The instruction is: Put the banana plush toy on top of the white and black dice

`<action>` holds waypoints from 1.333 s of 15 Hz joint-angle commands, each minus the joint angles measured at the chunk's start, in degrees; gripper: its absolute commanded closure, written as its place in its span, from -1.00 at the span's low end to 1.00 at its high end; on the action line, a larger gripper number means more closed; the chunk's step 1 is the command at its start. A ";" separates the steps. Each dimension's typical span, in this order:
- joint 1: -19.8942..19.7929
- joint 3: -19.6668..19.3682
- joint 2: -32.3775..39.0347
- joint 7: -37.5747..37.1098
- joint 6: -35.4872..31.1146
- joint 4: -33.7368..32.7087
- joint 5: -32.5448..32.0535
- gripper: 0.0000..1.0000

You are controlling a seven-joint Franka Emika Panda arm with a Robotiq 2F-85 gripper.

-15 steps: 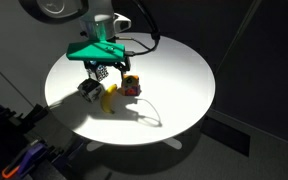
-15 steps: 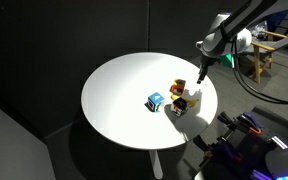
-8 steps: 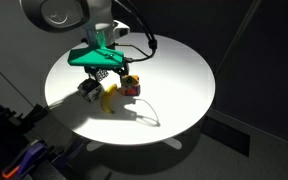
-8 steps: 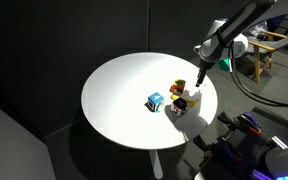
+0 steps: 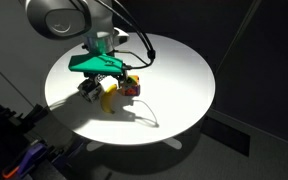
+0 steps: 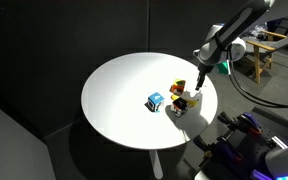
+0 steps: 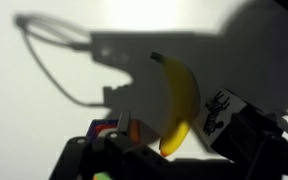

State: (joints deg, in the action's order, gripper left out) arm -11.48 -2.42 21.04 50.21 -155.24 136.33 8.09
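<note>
The banana plush toy (image 5: 109, 97) lies on the round white table (image 5: 174, 75) and shows yellow in the wrist view (image 7: 177, 100). It leans against a pale cube, the white and black dice (image 7: 134, 100), whose dots I cannot see; it also shows in an exterior view (image 6: 180, 108) beside the banana (image 6: 189, 99). My gripper (image 5: 105, 75) hangs just above the group with fingers apart and holds nothing. In the wrist view the banana sits between the dark fingers (image 7: 169, 160).
A red and yellow cube (image 5: 131, 86) stands beside the banana, also seen in an exterior view (image 6: 177, 90). A blue cube (image 6: 156, 101) stands further in. A cube (image 5: 88, 88) sits partly under the gripper. Cable shadows cross the table.
The gripper has come down toward the banana and cubes. The objects have not moved.
</note>
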 commanded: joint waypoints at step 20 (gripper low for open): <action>-1.03 4.52 16.01 -6.29 -6.41 -7.66 -11.18 -1.00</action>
State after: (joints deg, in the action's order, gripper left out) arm -13.02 2.27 35.79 47.07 -160.94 129.96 -0.96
